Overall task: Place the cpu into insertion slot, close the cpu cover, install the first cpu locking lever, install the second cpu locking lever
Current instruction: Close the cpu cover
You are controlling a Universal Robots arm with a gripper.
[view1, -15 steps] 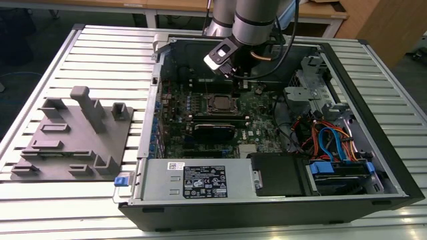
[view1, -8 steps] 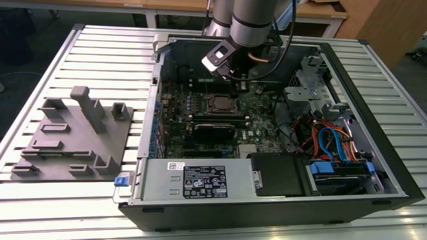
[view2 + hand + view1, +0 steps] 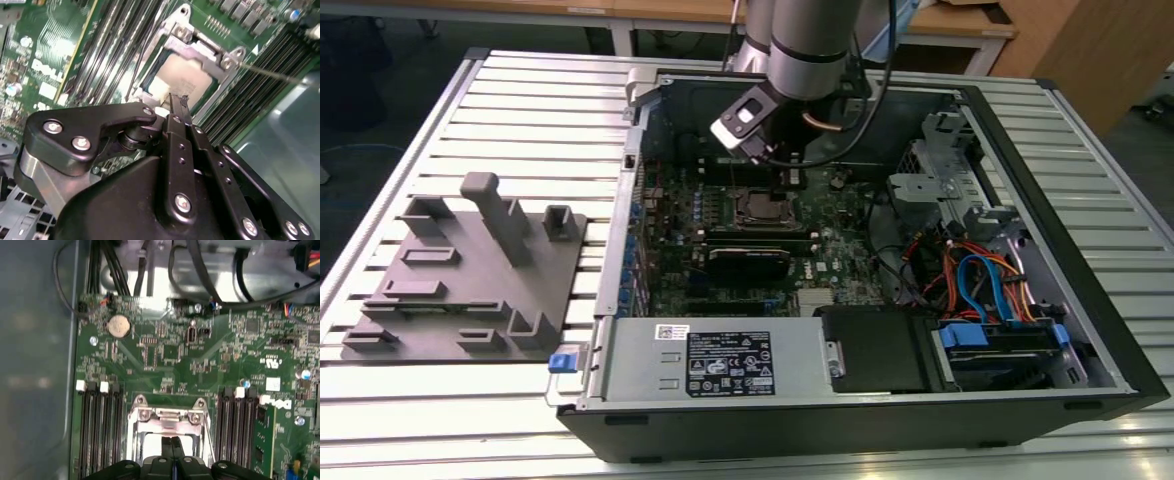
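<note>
The cpu lies flat in the insertion slot on the green board, its dull silver top showing through the window of the cpu cover. The cover lies down over the chip in both wrist views, its frame being silvery. A thin wire locking lever sticks out sideways from the socket, and another wire lever runs along its other side. My gripper hangs just above the socket's edge, shut, with nothing visible between the fingertips. In the exterior view the gripper sits just behind the socket.
Long black memory slots flank the socket on both sides. A black block lies in front of the socket. Cables fill the case toward the exterior view's right. A grey fixture plate lies outside the case.
</note>
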